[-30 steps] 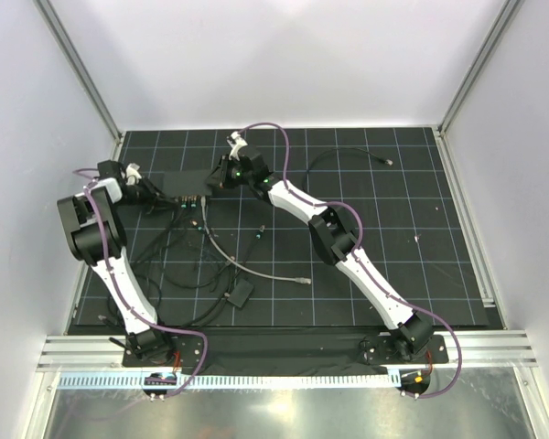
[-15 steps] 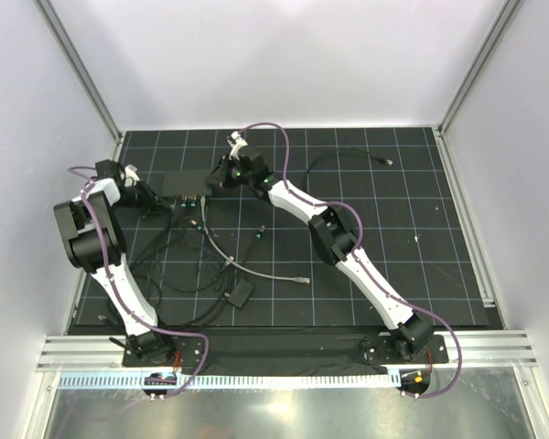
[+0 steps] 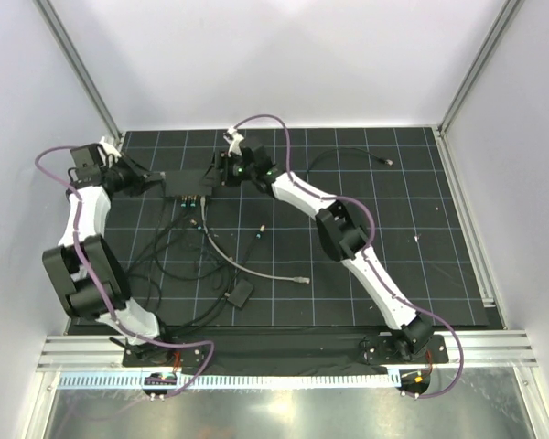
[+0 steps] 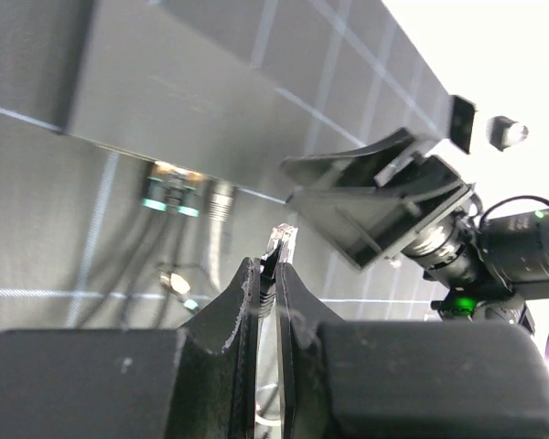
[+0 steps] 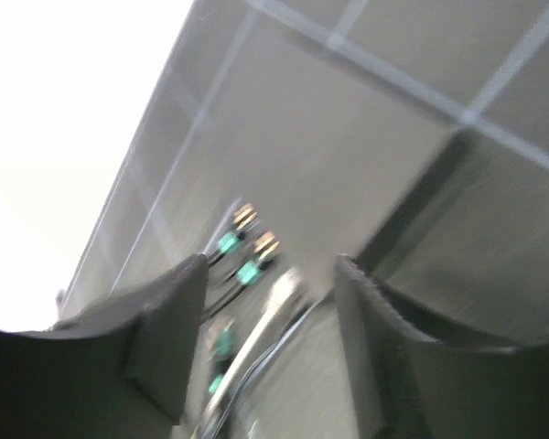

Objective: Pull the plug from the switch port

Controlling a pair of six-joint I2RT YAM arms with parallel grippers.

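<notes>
The switch (image 3: 188,183) is a flat dark-grey box at the back left of the mat, and it fills the upper left of the left wrist view as switch (image 4: 210,82). My left gripper (image 4: 266,270) is shut on the black boot of a plug (image 4: 282,240). The plug's clear tip sticks out past the fingertips and is free. In the top view the left gripper (image 3: 149,179) is at the switch's left end. My right gripper (image 5: 270,274) is open at the switch's right end, above green-booted plugs (image 5: 247,256) in their ports.
A tangle of black cables (image 3: 178,256) runs forward from the switch. A grey cable (image 3: 256,271) ends in a loose plug. A small black block (image 3: 241,294) lies on a thin cable. Another loose cable (image 3: 348,157) lies at the back right. Side walls stand close.
My left arm has swung up and back to the left, keeping its grip on the plug. The right gripper has opened from its shut hold at the switch's right end.
</notes>
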